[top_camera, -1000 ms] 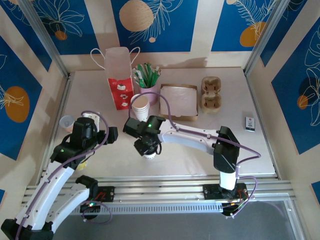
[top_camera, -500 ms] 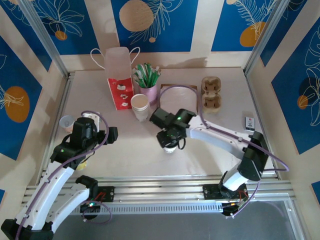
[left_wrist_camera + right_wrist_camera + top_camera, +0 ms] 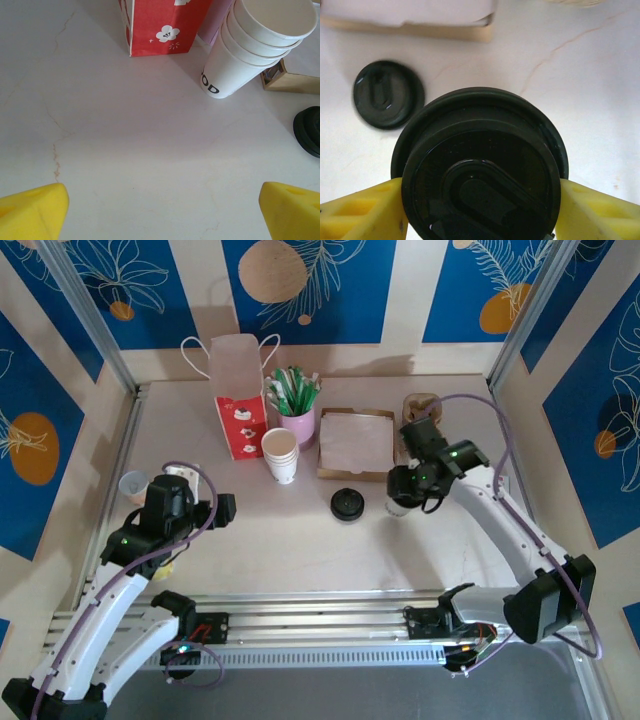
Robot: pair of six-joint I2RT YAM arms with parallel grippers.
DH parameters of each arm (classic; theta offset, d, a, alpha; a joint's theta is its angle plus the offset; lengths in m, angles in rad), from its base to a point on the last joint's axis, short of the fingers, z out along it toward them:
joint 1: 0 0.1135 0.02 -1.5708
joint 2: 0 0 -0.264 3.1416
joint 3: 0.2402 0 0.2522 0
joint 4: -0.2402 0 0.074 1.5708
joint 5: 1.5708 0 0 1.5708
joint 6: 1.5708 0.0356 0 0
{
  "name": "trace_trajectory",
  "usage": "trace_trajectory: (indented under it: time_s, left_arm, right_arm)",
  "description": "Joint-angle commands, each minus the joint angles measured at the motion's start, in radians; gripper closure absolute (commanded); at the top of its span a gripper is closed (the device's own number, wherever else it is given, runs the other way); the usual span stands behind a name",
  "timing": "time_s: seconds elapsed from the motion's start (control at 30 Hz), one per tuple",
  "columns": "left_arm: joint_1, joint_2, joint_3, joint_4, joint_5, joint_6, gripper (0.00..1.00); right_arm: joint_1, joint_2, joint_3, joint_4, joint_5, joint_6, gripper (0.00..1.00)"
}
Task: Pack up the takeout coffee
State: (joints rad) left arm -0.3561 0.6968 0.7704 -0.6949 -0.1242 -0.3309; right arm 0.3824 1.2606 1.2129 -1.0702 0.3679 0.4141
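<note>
Showing the right gripper (image 3: 479, 210) clamped on the upright takeout coffee (image 3: 480, 150) near the table's back right, the pulp cup carrier (image 3: 421, 402) close by at 1 o'clock from above; the left gripper (image 3: 160, 215), farther off, stands spread apart and empty.

Your takeout coffee (image 3: 480, 165) is a small white paper cup, upright, with its round black lid pressed on. You have it pinched at the sides by the right gripper (image 3: 402, 498), right of the desk's (image 3: 260, 540) middle.
</note>
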Motion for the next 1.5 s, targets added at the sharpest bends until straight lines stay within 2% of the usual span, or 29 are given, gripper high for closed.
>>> trace_trajectory:
  time_s: [0.0, 0.07, 0.23, 0.4, 0.47, 0.63, 0.77, 1.03, 1.33, 1.47]
  left_arm:
    - [0.009, -0.002, -0.008, 0.012, 0.014, 0.012, 0.03]
    - [0.009, -0.002, -0.008, 0.014, 0.014, 0.014, 0.03]
    - [0.009, 0.0, -0.008, 0.011, 0.017, 0.014, 0.03]
    - [0.009, -0.002, -0.007, 0.014, 0.018, 0.014, 0.03]
    - [0.009, -0.002, -0.007, 0.012, 0.02, 0.015, 0.03]
    - [0.009, -0.01, -0.008, 0.014, 0.021, 0.014, 0.03]
    - [0.009, -0.008, -0.008, 0.014, 0.026, 0.014, 0.03]
    - [0.009, -0.003, -0.008, 0.014, 0.031, 0.014, 0.02]
    - [0.009, 0.001, -0.008, 0.015, 0.032, 0.015, 0.02]
    - [0.009, 0.0, -0.01, 0.015, 0.034, 0.015, 0.02]
  right_arm:
    - [-0.107, -0.02, -0.011, 0.026, -0.053, -0.076, 0.33]
    - [-0.166, -0.007, -0.008, 0.04, -0.053, -0.081, 0.33]
    - [-0.218, 0.068, -0.005, 0.078, -0.021, -0.08, 0.33]
    - [-0.297, 0.123, -0.013, 0.144, -0.078, -0.076, 0.33]
    - [-0.315, 0.154, 0.003, 0.142, -0.064, -0.076, 0.33]
    - [-0.318, 0.205, 0.003, 0.15, -0.084, -0.073, 0.32]
    - [-0.318, 0.228, -0.001, 0.142, -0.052, -0.08, 0.3]
    - [-0.277, 0.237, 0.04, 0.101, -0.012, -0.086, 0.21]
    - [-0.283, 0.144, 0.129, 0.112, 0.004, -0.057, 0.16]
    - [-0.305, 0.156, 0.19, 0.124, -0.04, -0.055, 0.17]
